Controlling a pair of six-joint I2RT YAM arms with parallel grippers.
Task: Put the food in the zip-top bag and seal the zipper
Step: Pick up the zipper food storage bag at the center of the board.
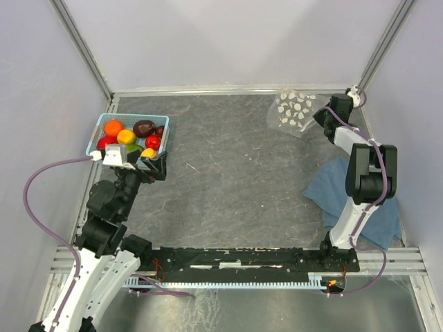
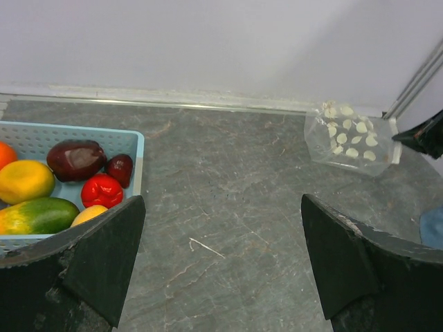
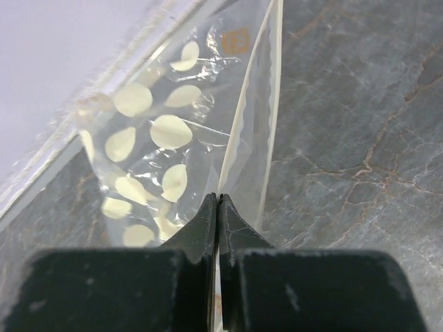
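Right tool [image 3: 219, 207]: fingers pressed together, pinching the zipper [image 3: 238, 131] at the edge of the zip-top bag [image 3: 159, 131]; nothing else is between them.
Left tool [image 2: 221, 200]: fingers spread wide with nothing between them, hanging just in front of the near side of the basket [image 2: 138, 162].
Zip-top bag: at the far right corner of the counter [image 1: 228, 173], close to the back wall; clear plastic with white spots, no food visible inside. It is partly lifted.
Zipper: thin pale strip along the bag's edge; the mouth looks parted near the pinch, two pale lines running apart.
Food [image 2: 76, 159]: all in the light-blue basket at the far left of the counter, well apart from the bag; orange, yellow, green, red and dark purple pieces packed together and touching.
Blue cloth [image 1: 325, 183]: crumpled on the right side of the counter, partly under the right arm.
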